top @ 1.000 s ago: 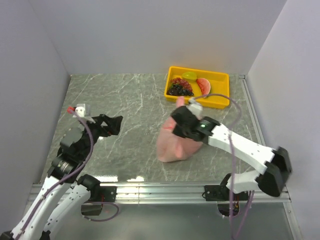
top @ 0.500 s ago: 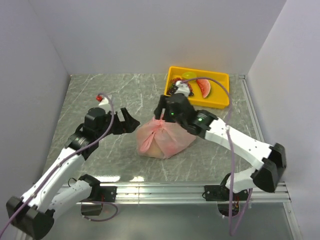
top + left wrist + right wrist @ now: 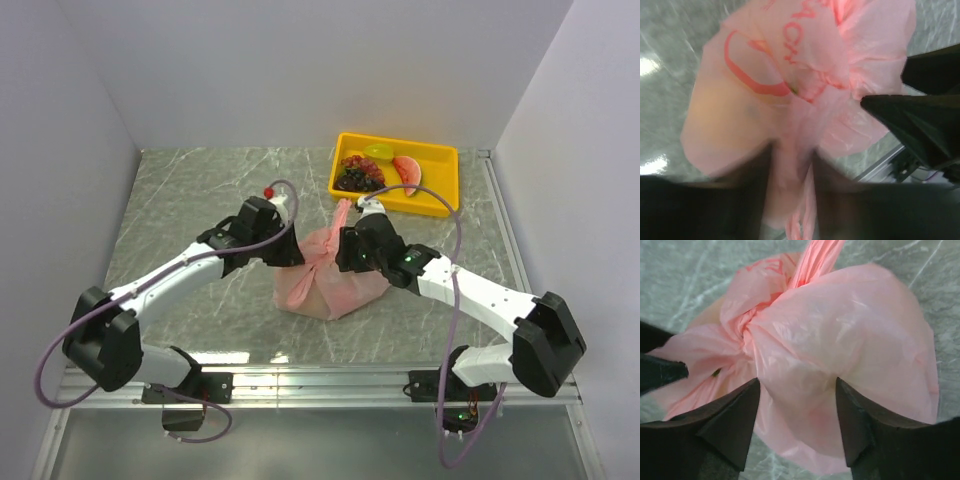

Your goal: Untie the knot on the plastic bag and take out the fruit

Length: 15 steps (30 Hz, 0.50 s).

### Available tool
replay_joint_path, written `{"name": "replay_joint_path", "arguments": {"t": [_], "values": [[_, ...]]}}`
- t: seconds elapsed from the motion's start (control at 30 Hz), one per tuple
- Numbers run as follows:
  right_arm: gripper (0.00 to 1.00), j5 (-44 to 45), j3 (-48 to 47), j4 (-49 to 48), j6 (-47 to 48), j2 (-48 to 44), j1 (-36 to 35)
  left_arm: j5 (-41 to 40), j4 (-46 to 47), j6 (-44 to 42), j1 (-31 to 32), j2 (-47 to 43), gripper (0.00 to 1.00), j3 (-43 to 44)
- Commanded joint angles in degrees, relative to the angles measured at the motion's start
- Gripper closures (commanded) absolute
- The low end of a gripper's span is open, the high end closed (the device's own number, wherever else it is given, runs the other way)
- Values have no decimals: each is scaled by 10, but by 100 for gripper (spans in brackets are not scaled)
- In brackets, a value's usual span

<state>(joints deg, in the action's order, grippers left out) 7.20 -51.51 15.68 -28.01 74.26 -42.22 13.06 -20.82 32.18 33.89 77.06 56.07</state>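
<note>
Right fingers [image 3: 732,432] and left fingers [image 3: 747,202], parted, straddle the plastic bag [image 3: 855,340].

yellow tray [image 3: 437,160]: far right corner | holds watermelon slice [image 3: 407,172], dark grape bunch [image 3: 358,177] | on grey marbled table [image 3: 200,190]

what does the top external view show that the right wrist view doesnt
Only the top external view shows the yellow tray beyond the plastic bag, holding a watermelon slice and dark grapes, plus the left arm and right arm in full. Only the right wrist view shows the knot close up, tightly twisted, with the right gripper fingers spread either side of the bag's bulge. Both show the plastic bag, tied shut, on the marble table.
</note>
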Motion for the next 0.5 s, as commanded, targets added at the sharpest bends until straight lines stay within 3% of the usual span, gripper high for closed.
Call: {"name": "replay_joint_path", "arguments": {"t": [0.0,0.03,0.07,0.1,0.13,0.27,0.37,0.47], "values": [[44,8,18,-59,12,16,0,-26,7,-12,17,24,89,20],[51,11,21,-63,11,21,-1,-23,9,-12,18,27,99,18],[61,16,27,-64,9,22,0,-26,10,-9,19,27,99,15],[89,38,30,-62,4,21,0,-32,13,-6,20,21,99,11],[99,53,36,-58,1,13,0,-56,15,-5,19,15,99,6],[100,86,70,-46,-12,-39,24,-179,-8,9,15,-55,99,-15],[100,91,126,-47,-43,-112,76,-245,-26,45,-39,-114,100,-46],[100,88,185,-57,-86,-185,128,-197,-16,87,-115,-173,100,-100]]}}
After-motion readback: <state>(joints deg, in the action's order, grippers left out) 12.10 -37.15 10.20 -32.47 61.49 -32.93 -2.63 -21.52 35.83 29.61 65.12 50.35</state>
